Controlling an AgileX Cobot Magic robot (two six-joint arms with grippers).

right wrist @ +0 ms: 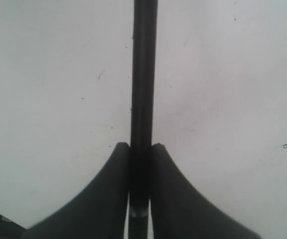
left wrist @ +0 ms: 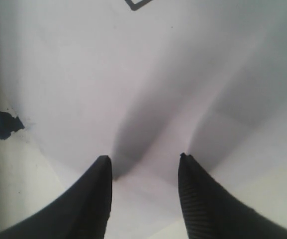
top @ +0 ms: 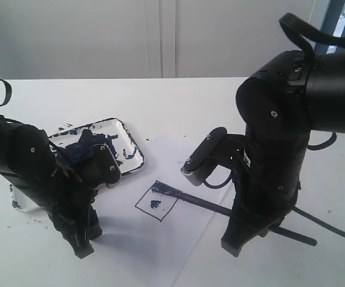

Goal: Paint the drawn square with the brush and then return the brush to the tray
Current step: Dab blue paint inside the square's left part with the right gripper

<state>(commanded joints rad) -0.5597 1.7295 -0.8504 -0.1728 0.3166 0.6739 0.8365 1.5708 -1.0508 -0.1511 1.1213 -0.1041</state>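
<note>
Exterior, right gripper (top: 239,233): clamped on the brush (top: 202,202) partway along the shaft, low and slanted, likely so the tip drags flat.
Exterior, brush tip: ahead of that gripper, touching the drawn square (top: 156,201) at its upper edge.
Exterior, square: thin black outline, a few dark-blue dabs inside, mostly white.
Exterior, tray (top: 135,146): beyond the left gripper (top: 84,246), smeared blue, no brush in it.
Left wrist: jaws apart, empty, low over the sheet (left wrist: 148,79), perhaps to pin it.
Right wrist: black shaft pinched between both fingers, running straight ahead.
</note>
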